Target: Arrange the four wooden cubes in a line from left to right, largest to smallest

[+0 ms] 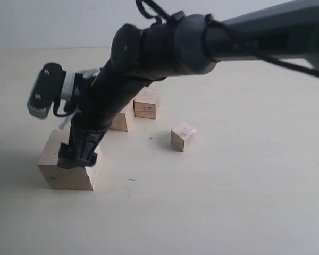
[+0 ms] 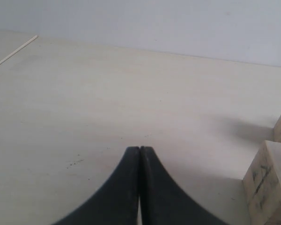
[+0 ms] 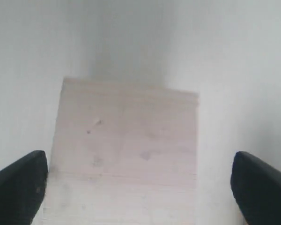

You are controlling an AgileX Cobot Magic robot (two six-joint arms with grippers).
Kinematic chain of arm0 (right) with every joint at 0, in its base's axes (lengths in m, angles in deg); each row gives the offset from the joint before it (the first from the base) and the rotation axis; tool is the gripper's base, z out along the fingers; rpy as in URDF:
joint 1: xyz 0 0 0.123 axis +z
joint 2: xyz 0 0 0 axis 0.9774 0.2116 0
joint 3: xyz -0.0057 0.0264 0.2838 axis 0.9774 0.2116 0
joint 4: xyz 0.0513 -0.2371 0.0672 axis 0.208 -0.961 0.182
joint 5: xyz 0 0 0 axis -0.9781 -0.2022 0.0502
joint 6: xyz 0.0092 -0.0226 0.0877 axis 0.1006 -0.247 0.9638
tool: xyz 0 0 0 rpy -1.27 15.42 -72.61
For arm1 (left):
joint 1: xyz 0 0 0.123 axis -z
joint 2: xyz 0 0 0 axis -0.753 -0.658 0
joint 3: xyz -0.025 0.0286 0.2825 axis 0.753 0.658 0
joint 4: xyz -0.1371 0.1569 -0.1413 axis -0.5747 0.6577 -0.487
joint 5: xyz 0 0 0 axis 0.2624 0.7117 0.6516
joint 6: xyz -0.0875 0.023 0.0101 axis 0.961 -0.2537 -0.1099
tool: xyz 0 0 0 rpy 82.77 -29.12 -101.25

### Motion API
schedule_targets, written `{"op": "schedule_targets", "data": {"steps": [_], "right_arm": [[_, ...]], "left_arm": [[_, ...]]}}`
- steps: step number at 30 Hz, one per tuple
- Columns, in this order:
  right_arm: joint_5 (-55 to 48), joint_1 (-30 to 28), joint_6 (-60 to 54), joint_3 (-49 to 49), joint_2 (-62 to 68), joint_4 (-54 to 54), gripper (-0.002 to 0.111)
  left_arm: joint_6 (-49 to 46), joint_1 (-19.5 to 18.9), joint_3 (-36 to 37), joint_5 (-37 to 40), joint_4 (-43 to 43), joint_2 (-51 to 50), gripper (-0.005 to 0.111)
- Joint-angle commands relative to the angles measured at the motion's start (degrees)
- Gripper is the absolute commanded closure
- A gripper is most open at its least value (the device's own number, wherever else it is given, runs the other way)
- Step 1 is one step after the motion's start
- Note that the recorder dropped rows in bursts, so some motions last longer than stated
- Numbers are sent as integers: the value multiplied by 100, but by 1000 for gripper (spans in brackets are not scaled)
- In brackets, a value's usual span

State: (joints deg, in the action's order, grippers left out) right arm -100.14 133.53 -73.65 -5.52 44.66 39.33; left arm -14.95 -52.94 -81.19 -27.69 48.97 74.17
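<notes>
Wooden big cube (image 1: pixel 69 175) sits under the right arm (image 1: pixel 165 48) (medium cube (image 1: pixel 125 119) half hidden).

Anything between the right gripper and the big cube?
Nothing visible. The right gripper is open directly over the big cube, with one finger off each side and the cube's top face bare.

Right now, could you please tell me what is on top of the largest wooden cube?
The right tool is over the largest cube, open, a finger on either side. The visible top face is bare. The arm covers part of it, so contact cannot be judged.
</notes>
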Motion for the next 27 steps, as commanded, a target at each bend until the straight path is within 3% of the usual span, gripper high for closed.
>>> {"op": "schedule_targets", "data": {"steps": [1,7,13,20,27], "right_arm": [[57,-19,296,-10,-884,-18,3],[51,-108,1201,-10,-1793,-821,3],[-53,-754,2413,-10,-1997,-1703,3],[-120,-1393,2549,2,-1672,-1690,3],[38,-1445,2345,2,-933,-1670,3]], "left_arm": [[1,31,-12,-40,14,37,107],[1,31,-12,-40,14,37,107],[1,31,-12,-40,14,37,107],[1,31,-12,-40,14,37,107],[1,31,-12,-40,14,37,107]]}}
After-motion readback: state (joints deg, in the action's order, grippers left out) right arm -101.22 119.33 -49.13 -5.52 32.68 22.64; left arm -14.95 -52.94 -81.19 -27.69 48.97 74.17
